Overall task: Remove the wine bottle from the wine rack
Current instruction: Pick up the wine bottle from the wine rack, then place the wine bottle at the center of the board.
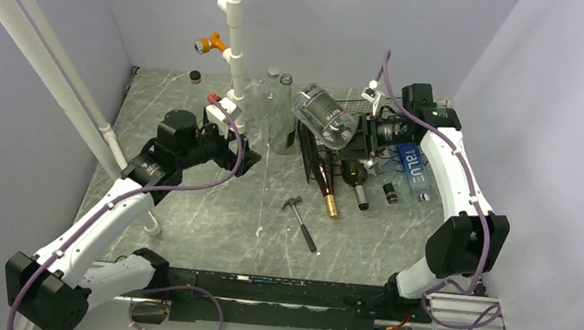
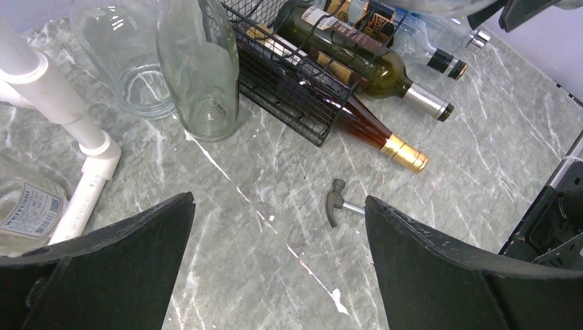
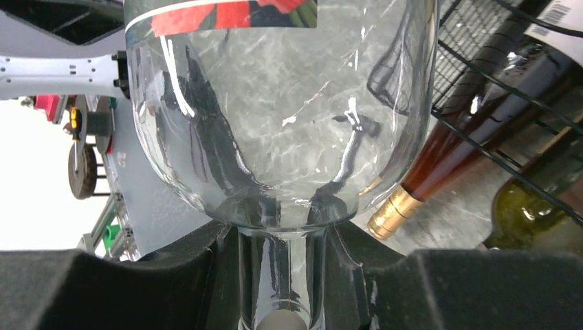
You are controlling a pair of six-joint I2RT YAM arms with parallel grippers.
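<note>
Pinched at the neck between the closed fingers of the right gripper [image 3: 282, 289], the clear, red-labelled glass wine bottle [image 3: 275, 137] hangs just above the black wire-mesh wine rack [image 2: 289, 96], apparently freed for carrying off. Left of the rack, the left gripper [image 2: 278, 204] hovers wide open and empty.

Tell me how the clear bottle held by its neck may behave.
The clear bottle looks empty, so probably light. The right gripper pinches only its smooth neck, so it may slip or swing. Being glass, it likely breaks if dropped.
</note>
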